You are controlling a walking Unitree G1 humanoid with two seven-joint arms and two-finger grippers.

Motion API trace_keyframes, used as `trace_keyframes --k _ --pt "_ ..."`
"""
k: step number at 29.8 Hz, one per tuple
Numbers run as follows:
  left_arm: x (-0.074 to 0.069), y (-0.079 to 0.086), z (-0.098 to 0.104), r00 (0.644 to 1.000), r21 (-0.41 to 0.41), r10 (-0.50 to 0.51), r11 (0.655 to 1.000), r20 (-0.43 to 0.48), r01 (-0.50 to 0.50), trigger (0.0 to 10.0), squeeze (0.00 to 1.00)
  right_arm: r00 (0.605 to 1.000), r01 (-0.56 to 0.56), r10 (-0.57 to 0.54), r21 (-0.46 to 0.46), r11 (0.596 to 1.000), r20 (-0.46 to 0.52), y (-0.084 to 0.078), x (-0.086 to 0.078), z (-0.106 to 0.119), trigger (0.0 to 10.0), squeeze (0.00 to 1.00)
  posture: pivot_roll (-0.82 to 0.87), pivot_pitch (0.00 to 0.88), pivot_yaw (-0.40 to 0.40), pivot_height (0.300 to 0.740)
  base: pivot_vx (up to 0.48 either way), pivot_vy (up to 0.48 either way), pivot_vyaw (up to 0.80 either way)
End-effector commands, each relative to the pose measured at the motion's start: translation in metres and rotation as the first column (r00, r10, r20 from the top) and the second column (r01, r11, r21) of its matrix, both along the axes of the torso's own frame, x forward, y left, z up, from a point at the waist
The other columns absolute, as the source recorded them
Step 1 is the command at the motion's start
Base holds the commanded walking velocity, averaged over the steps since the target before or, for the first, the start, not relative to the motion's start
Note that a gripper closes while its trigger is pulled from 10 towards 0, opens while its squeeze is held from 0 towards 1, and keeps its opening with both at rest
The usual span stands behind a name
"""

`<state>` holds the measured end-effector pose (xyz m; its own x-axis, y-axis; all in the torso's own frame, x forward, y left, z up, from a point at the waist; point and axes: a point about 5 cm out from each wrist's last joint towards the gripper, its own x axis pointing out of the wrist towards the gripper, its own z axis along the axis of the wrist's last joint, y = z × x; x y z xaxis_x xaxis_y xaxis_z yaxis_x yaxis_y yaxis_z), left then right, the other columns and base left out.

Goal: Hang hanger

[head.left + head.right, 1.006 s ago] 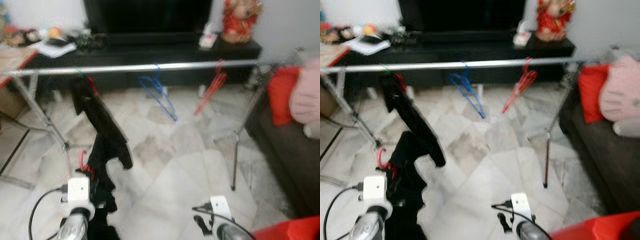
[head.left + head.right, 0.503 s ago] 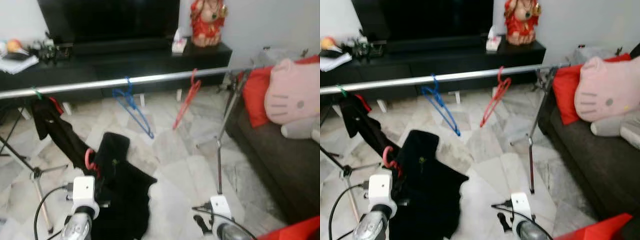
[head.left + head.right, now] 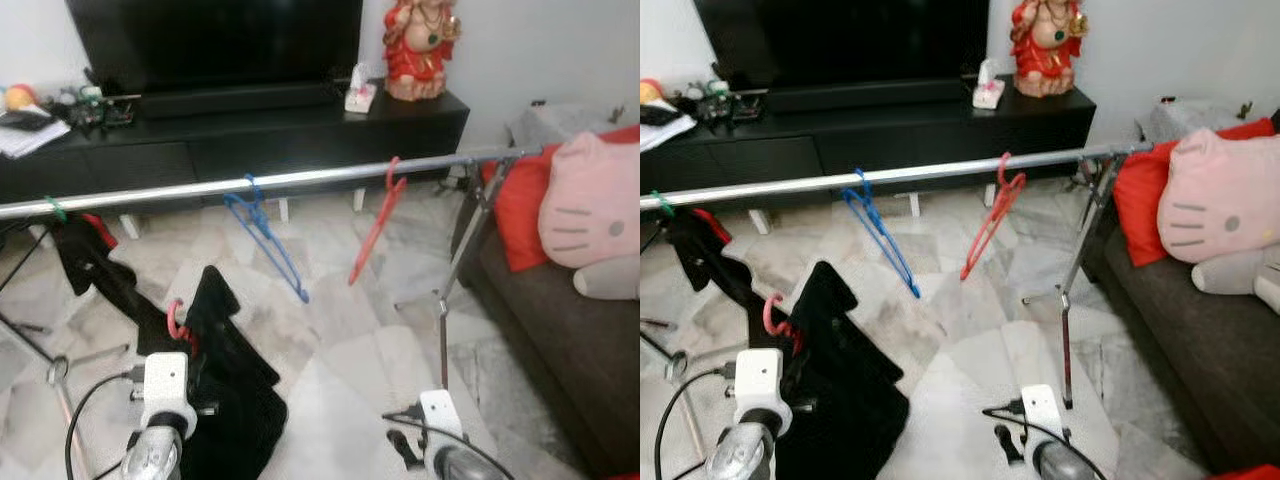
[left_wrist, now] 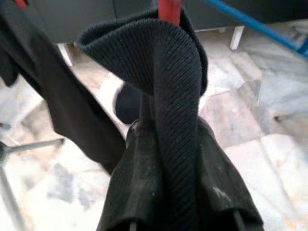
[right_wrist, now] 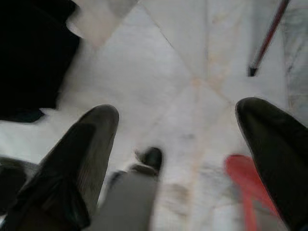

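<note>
Left hand [image 4: 166,144]: clamped on red hanger [image 3: 176,322] draped with black garment [image 3: 232,385], below steel rail [image 3: 300,178]. Right hand [image 5: 187,159]: fingers spread wide, empty, above marble floor [image 3: 360,350].

Pale marble floor [image 3: 350,340] underfoot, a low black TV cabinet [image 3: 250,130] along the white wall [image 3: 540,40] with a dark screen [image 3: 215,40] and a red figurine [image 3: 418,45] on top, and at the right a dark sofa [image 3: 570,330] carrying a red cushion [image 3: 520,210] and pink plush [image 3: 600,215].
</note>
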<state>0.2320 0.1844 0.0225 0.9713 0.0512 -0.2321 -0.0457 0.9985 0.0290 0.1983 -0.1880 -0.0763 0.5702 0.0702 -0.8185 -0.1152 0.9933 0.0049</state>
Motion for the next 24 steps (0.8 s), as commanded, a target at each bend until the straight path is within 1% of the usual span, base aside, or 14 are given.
trace_keyframes --k 1,4,9,24 --pt "0.0004 0.0105 0.005 1.0 0.04 0.016 0.999 0.018 -0.017 10.0 0.0 1.0 0.003 -0.003 0.034 0.999 0.029 0.0116 0.0099 0.0041 10.0 0.0 -0.05 0.0 0.014 0.74 0.304 0.0 0.0" --pt "0.0008 0.0121 0.0058 1.0 0.043 0.017 0.999 0.02 -0.018 10.0 0.0 1.0 -0.008 0.007 0.016 1.0 0.027 0.0114 0.0101 0.0041 10.0 0.0 -0.05 0.0 0.014 0.74 0.304 0.0 0.0" --pt "0.001 0.0143 0.0057 1.0 0.049 0.024 0.998 0.02 -0.025 10.0 0.0 1.0 -0.012 0.011 0.026 1.0 0.022 0.0132 0.0101 0.0039 10.0 0.0 -0.05 0.0 0.014 0.74 0.302 0.0 0.0" --pt "0.0004 0.0125 0.0059 1.0 0.049 0.013 0.999 0.028 -0.015 10.0 0.0 1.0 -0.028 0.028 0.012 1.0 0.013 0.012 0.0081 0.0028 10.0 0.0 -0.05 0.0 0.015 0.74 0.302 0.0 0.0"
